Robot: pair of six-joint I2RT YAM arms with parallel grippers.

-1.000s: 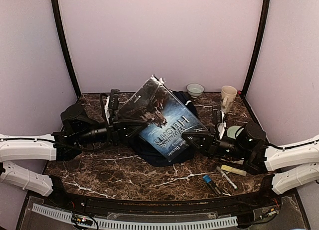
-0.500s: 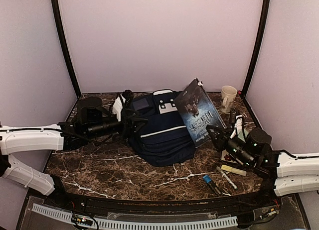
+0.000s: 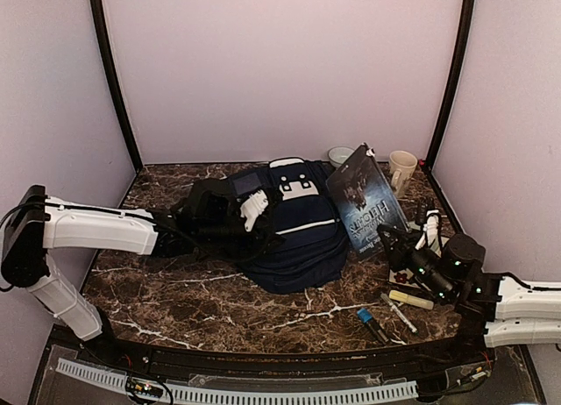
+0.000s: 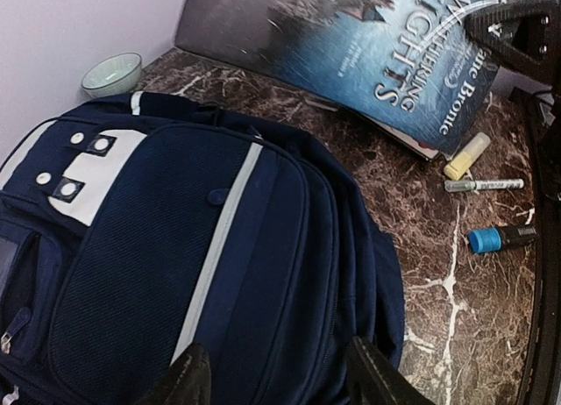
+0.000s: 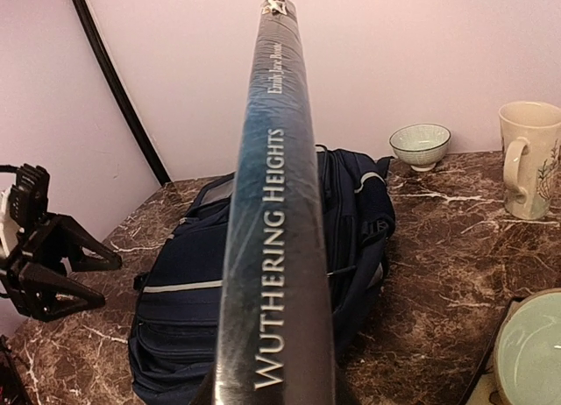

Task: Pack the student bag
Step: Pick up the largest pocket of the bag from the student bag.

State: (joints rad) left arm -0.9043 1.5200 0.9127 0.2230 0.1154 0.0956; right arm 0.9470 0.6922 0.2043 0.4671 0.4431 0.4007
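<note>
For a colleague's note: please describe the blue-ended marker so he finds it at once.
From the navy-blue backpack in the middle of the marble table, look to the near right, where three pens lie. The marker is closest to the front edge, black with a bright blue end; its neighbours are a yellow highlighter and a thin white pen.

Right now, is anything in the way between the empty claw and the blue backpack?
No, nothing I can see. The left gripper hangs open just over the student bag, with only air between them. The Wuthering Heights book stands off to the bag's side, pinched in the right gripper.
</note>
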